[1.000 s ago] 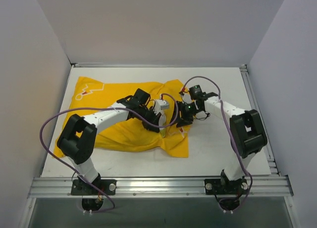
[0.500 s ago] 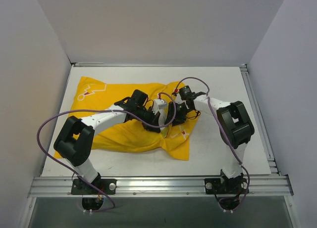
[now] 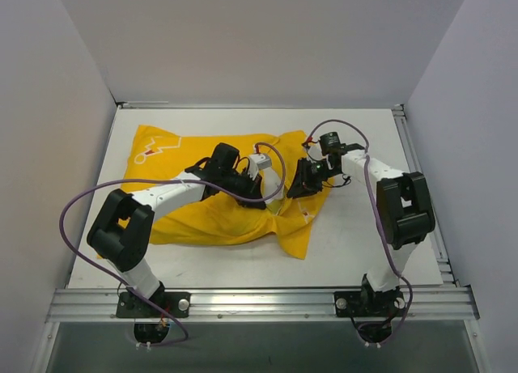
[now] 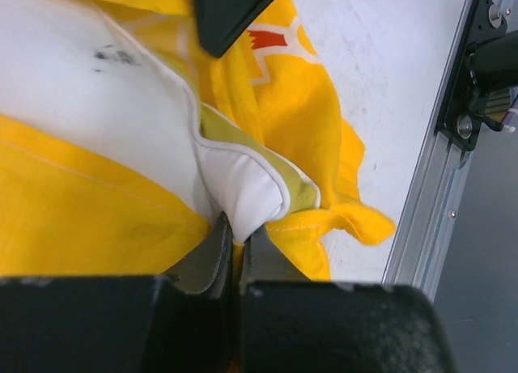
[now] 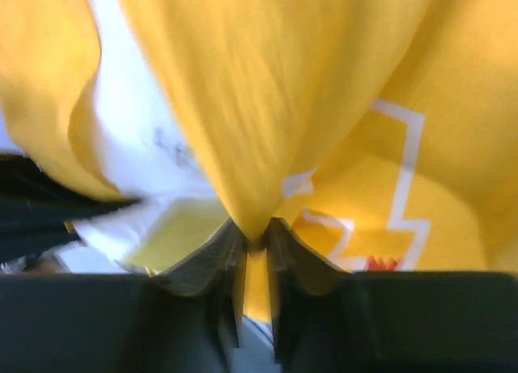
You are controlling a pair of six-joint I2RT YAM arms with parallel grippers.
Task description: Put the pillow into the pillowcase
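Now left hand pinches pillow corner; right hand seemingly pinches pillowcase.

right tool: closed on pillowcase | moved right, seemingly tugging it

Looking down on a flat white tabletop, aluminium rail along the near edge. Sprawled across left and middle: large, rumpled, bright yellow fabric pillowcase.

No legible text, white-and-red print on pillowcase possibly a graphic
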